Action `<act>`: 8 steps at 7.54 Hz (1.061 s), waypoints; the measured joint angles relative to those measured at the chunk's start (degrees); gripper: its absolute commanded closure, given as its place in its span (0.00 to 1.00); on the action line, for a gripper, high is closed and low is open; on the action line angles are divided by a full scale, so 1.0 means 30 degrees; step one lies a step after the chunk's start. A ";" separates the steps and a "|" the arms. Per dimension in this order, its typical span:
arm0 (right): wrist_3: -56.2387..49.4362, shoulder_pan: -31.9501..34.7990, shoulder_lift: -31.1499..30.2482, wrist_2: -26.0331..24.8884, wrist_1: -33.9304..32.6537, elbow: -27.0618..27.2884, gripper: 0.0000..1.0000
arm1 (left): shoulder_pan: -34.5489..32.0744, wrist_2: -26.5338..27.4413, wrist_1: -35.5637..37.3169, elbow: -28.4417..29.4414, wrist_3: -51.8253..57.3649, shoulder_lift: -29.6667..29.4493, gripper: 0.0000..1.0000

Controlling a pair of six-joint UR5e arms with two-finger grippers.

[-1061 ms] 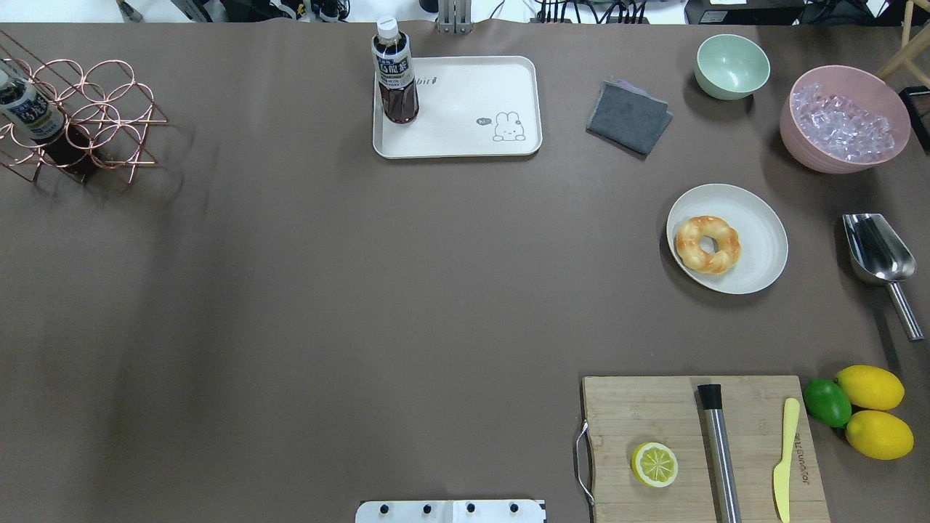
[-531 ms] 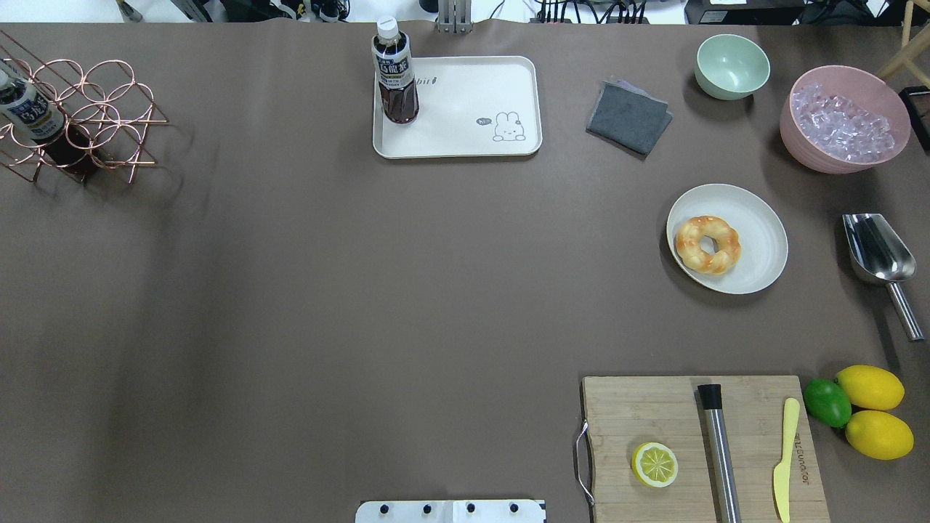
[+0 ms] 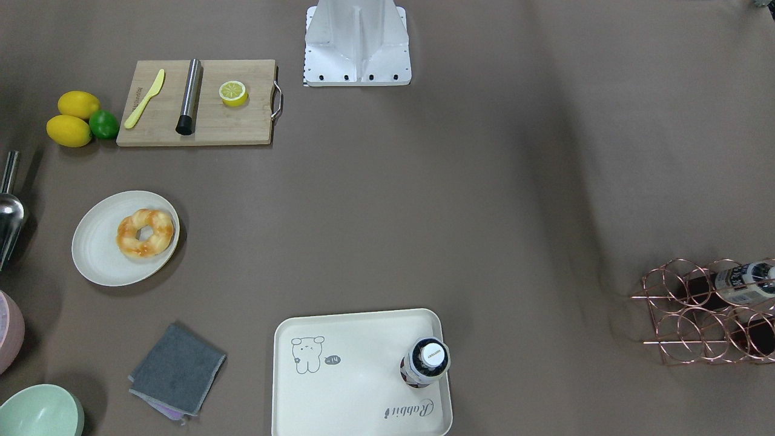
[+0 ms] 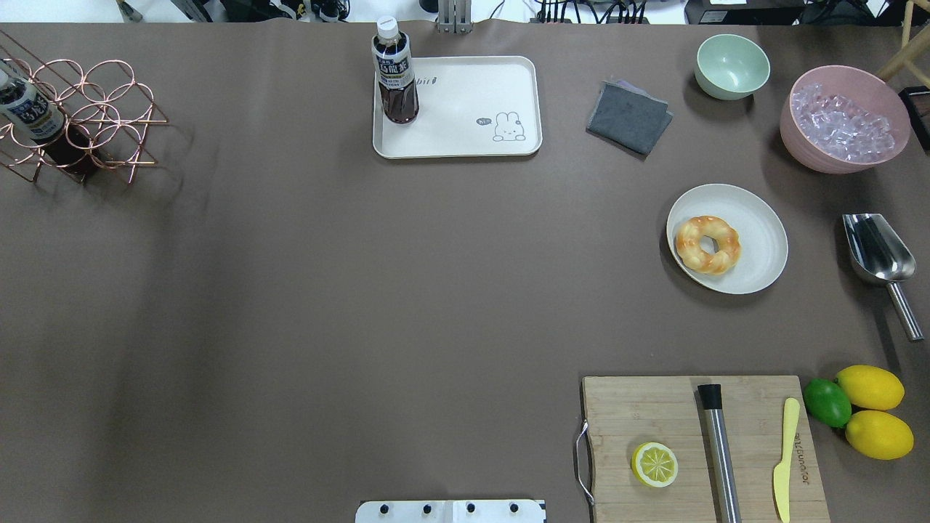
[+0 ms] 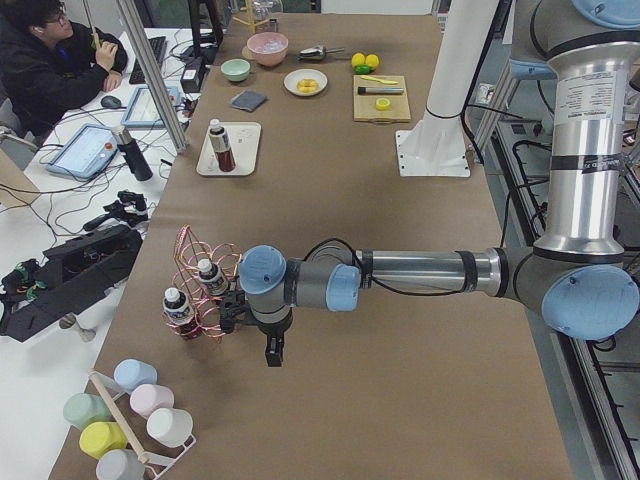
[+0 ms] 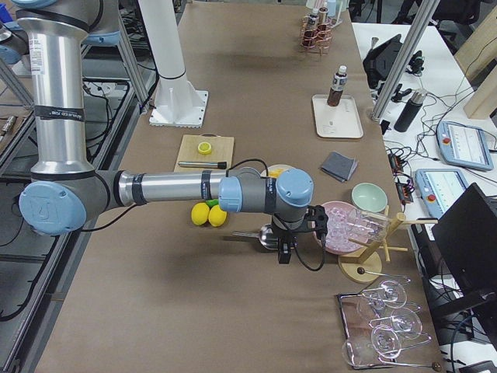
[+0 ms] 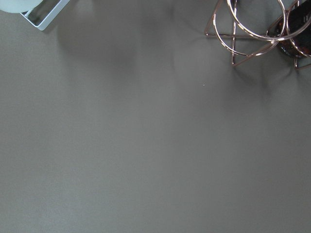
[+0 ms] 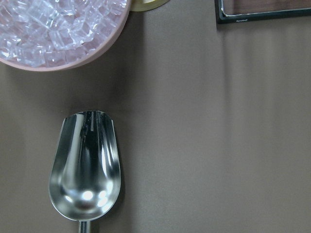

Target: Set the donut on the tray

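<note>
The donut [image 4: 729, 250] is golden-orange and lies on a round cream plate [image 4: 764, 240] at the table's right; it also shows in the front-facing view [image 3: 163, 233]. The cream tray [image 4: 465, 109] with the rabbit drawing sits at the far middle, with a dark drink bottle [image 4: 395, 73] standing on its left corner. Neither gripper shows in the overhead or front-facing views. The left gripper [image 5: 272, 350] hangs by the copper rack. The right gripper [image 6: 284, 255] hangs over the metal scoop. I cannot tell if either is open or shut.
A copper wire rack [image 4: 80, 109] holding a bottle stands far left. A cutting board [image 4: 654, 414] with a half lemon, a metal rod and a yellow knife lies near right. A metal scoop [image 8: 85, 170], a pink ice bowl [image 4: 843, 127], a green bowl [image 4: 732, 65] and a grey cloth [image 4: 628, 116] are at the right.
</note>
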 measured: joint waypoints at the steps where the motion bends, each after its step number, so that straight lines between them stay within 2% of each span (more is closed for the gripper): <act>1: 0.0036 -0.0007 -0.0003 0.0222 0.0002 0.0372 0.00 | 0.0000 -0.0013 0.0000 -0.0001 0.0000 0.0000 0.02; 3: 0.1198 -0.0632 0.0138 0.0991 0.0034 0.1152 0.00 | 0.0000 -0.0027 0.0001 -0.0004 -0.0001 0.0000 0.02; 5: 0.5622 -0.2674 0.0373 0.1121 0.0586 0.2845 0.00 | 0.0000 -0.0029 0.0000 -0.0024 -0.0021 -0.0001 0.02; 6: 0.7426 -0.3936 0.0412 0.0865 0.1928 0.3116 0.00 | 0.0001 -0.0030 -0.0001 -0.0017 -0.0013 -0.0001 0.02; 8: 0.9971 -0.6226 0.0517 0.0175 0.5947 0.1856 0.00 | 0.0021 -0.0029 -0.0014 0.0091 -0.0003 -0.0014 0.02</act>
